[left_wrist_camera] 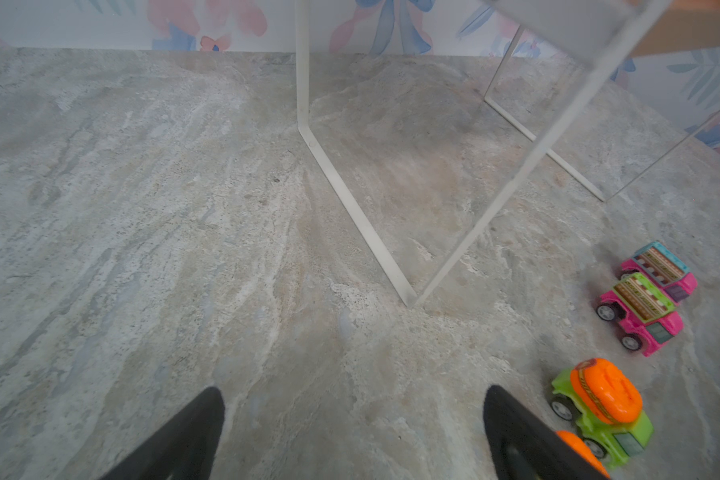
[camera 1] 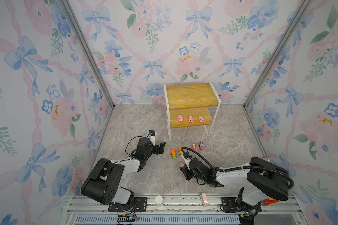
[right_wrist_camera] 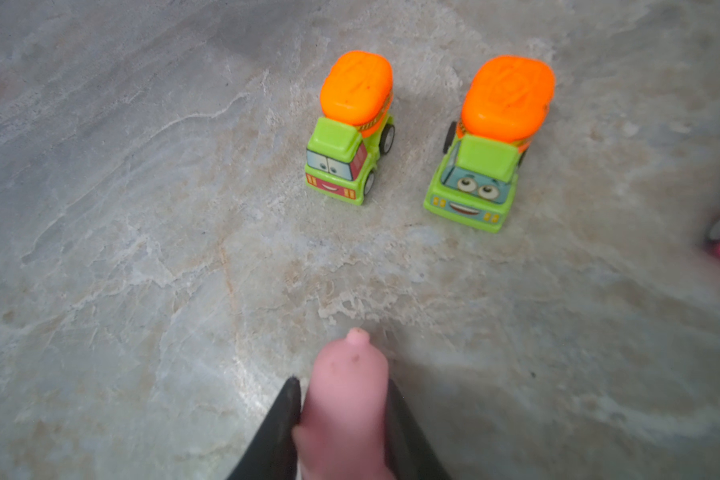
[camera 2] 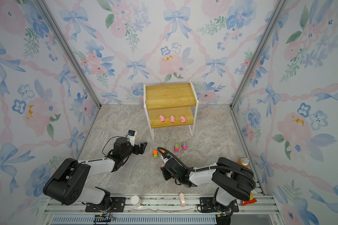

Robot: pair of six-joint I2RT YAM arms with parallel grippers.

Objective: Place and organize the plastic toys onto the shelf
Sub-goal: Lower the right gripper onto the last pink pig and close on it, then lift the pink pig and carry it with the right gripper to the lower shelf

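Plastic toys, some shelved and some on the tabletop. The shelf stands at the back wall. A row of three pigs sits on its lower board, snouts toward the arms.

On the tabletop in front of the shelf, a green-roofed bus and a blue-roofed bus stand side by side, with a small gap between them. Nearer the arms, a red-faced truck and a blue-faced truck stand side by side but apart, cabs toward the right wrist camera.

Right hand: jaws drawn in to a narrow gap, both fingers pressed against the flanks of the fourth pig. The pig fills the space between them and projects beyond the fingertips. The hand is low over the tabletop, near the trucks on their cab side. Whether the pig rests on the surface or is clear of it cannot be told.

Left hand: jaws spread wide, nothing between them. It is held above the tabletop near the front left leg of the shelf, to the left of the trucks. In the left wrist view one finger partly covers a truck.
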